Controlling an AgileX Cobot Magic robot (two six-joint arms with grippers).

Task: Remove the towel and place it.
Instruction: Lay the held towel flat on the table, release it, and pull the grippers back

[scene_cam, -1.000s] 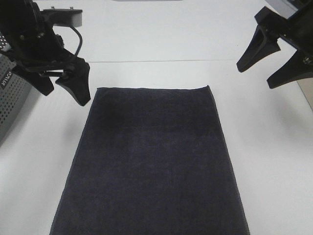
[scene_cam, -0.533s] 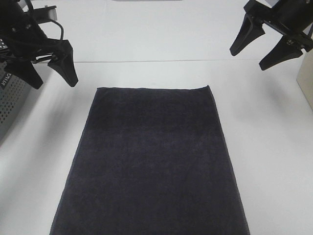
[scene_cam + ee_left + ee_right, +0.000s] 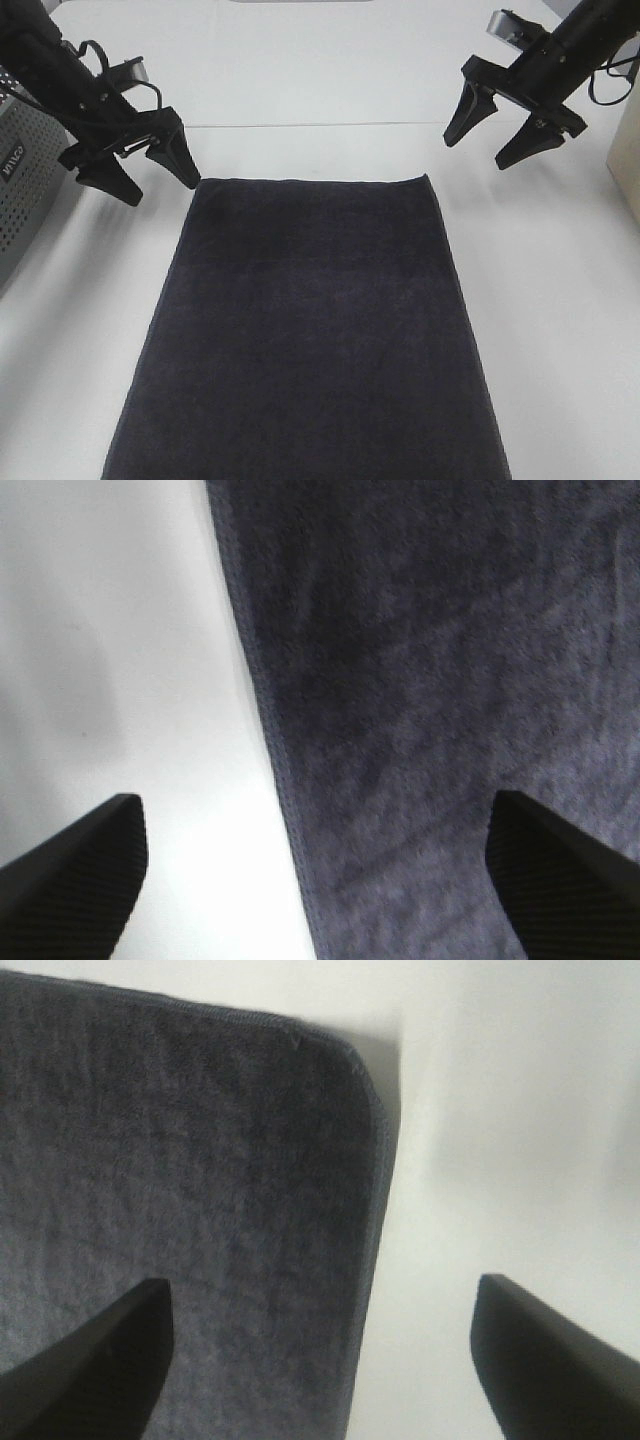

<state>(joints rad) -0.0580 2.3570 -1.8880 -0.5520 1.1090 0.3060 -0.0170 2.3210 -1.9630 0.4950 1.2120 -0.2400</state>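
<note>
The left gripper [image 3: 160, 188] and right gripper [image 3: 478, 152] have neared the towel [image 3: 310, 330], both spread wide, holding nothing.

- One towel [image 3: 310, 330], a single dark cloth.
- Two grippers: the left gripper [image 3: 160, 190] and the right gripper [image 3: 475, 153].
- Four fingers [image 3: 175, 160] in all, two on each gripper.
- One grey perforated basket [image 3: 25, 190], only partly in view.
- One white table [image 3: 560, 300].
- One beige object [image 3: 628, 170] at the right edge, possibly a box.
</note>
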